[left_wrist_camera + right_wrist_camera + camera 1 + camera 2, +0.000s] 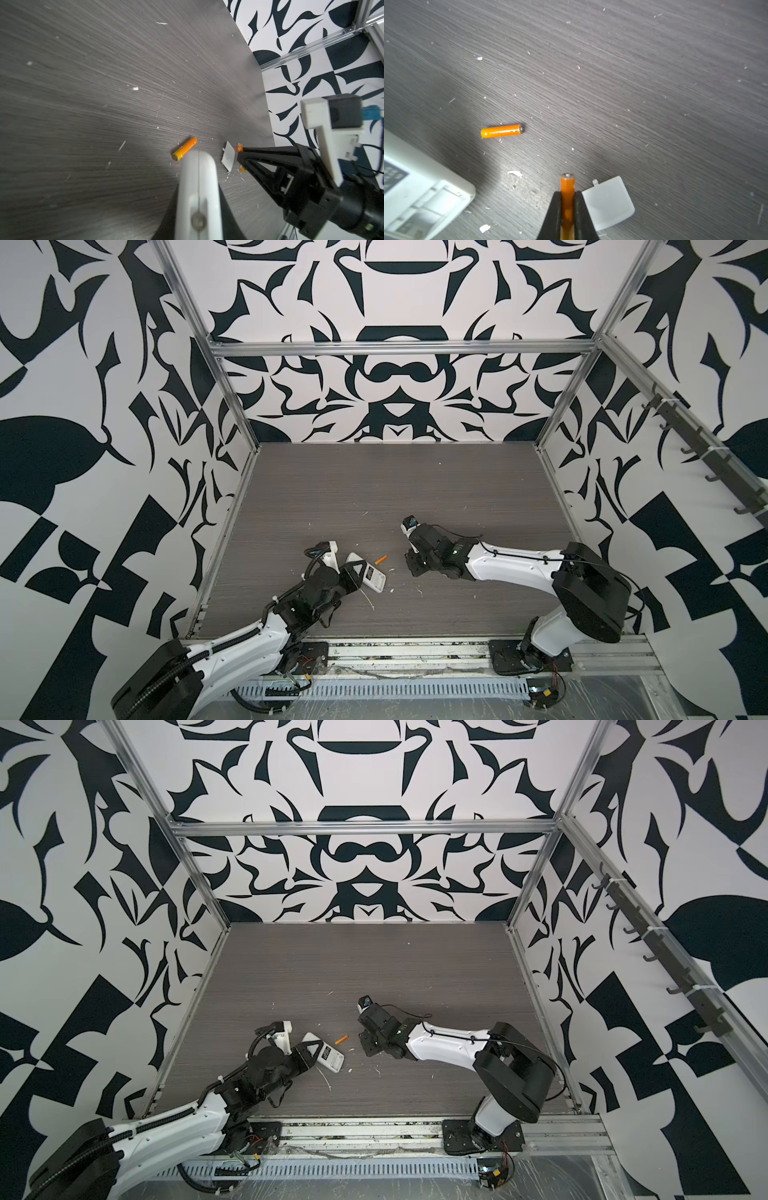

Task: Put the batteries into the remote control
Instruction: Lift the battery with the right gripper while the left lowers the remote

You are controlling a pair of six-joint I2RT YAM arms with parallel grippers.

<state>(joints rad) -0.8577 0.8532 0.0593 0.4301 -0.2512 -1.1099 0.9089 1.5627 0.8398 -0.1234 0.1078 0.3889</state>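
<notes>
The left gripper (360,572) clamps the remote (368,572) steady, compartment exposed; beside the remote, the right gripper (567,209) pinches 1 battery (567,185) for loading.

Orange batteries (501,131); white remote control (425,187); grey woodgrain table (633,83).

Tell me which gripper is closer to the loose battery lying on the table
Left. The left gripper, shut on the remote control, sits just beside the loose battery. The right gripper, clamping the other battery, is farther off across bare table.
</notes>
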